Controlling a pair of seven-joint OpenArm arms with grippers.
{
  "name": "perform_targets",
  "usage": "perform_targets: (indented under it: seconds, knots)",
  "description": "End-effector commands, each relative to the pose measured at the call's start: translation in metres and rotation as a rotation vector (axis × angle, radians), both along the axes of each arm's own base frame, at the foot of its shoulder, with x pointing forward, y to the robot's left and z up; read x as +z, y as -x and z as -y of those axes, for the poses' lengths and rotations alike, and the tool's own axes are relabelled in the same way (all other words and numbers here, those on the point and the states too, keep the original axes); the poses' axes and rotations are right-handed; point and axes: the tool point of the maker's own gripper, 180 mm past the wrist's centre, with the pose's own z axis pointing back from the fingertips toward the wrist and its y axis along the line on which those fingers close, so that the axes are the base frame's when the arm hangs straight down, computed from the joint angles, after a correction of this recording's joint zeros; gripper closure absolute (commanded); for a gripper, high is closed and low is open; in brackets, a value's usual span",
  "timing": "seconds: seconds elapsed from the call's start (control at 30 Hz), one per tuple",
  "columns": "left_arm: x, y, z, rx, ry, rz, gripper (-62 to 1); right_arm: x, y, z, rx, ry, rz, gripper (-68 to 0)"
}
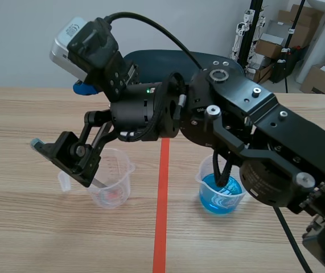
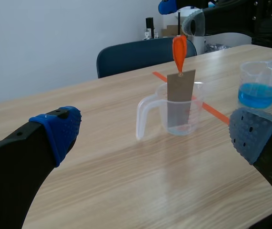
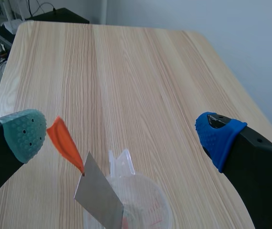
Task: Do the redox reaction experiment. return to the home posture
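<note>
Right gripper [image 1: 62,162]: released, fingers spread wide and holding nothing, hanging just over the clear beaker [image 1: 112,185], which stands at 9 o'clock from the tape line [image 1: 161,222].
Left gripper [image 2: 155,134]: released, its blue pads far apart with nothing between them, well above the counter [image 2: 102,181]. Only its own wrist view shows it.
Clear beaker: upright on the counter, straight ahead of the left gripper. Its handle and pouring lip are plain in the left wrist view.
Metal strip [image 2: 180,98]: stands in the clear beaker, leaning on the rim, with an orange tab [image 2: 179,50] on its upper end. The left wrist view shows it almost whole. In the scene view the right gripper hides most of it. From the right wrist view it appears from above, tilted between that gripper's open fingers and apart from both pads.
Blue beaker [image 1: 222,194]: holds blue liquid, upright at 3 o'clock from the tape line, partly behind the right arm. The scene and left wrist views show it.
Beyond the counter: a dark blue chair [image 1: 168,60] at 12 o'clock and cardboard boxes [image 1: 299,25] at 2 o'clock.
</note>
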Motion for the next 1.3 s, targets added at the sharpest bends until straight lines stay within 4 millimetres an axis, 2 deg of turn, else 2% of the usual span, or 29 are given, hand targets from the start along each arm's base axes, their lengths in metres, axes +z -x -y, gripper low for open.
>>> perform_targets:
  seconds: [0.0,0.2,0.33,0.47,0.7,0.83,1.0,1.27]
  knots:
    - [0.015,-0.012,-0.007,-0.007,-0.028,0.036,-62.3,0.017,0.0,0.002,0.005,-0.032,0.03,-67.9]
    - [0.046,-0.052,-0.009,-0.07,-0.121,0.06,-62.3,0.049,0.014,0.008,0.041,-0.081,0.087,-67.9]
    - [0.06,-0.073,0.007,-0.149,-0.169,0.073,-62.3,0.06,0.019,0.017,0.045,-0.08,0.131,-67.9]
    - [0.067,-0.093,0.018,-0.18,-0.219,0.087,-62.3,0.074,0.008,0.033,-0.056,-0.101,0.172,-67.9]
    - [0.079,-0.116,0.027,-0.194,-0.265,0.124,-62.3,0.094,-0.008,0.074,-0.208,-0.135,0.227,-67.9]
    - [0.086,-0.133,0.033,-0.221,-0.306,0.127,-62.3,0.093,-0.02,0.101,-0.311,-0.115,0.263,-67.9]
    - [0.097,-0.153,0.04,-0.234,-0.329,0.141,-62.3,0.087,-0.037,0.147,-0.48,-0.087,0.309,-67.9]
    - [0.089,-0.18,0.06,-0.26,-0.383,0.105,-62.3,0.07,-0.045,0.21,-0.657,-0.027,0.292,-67.9]
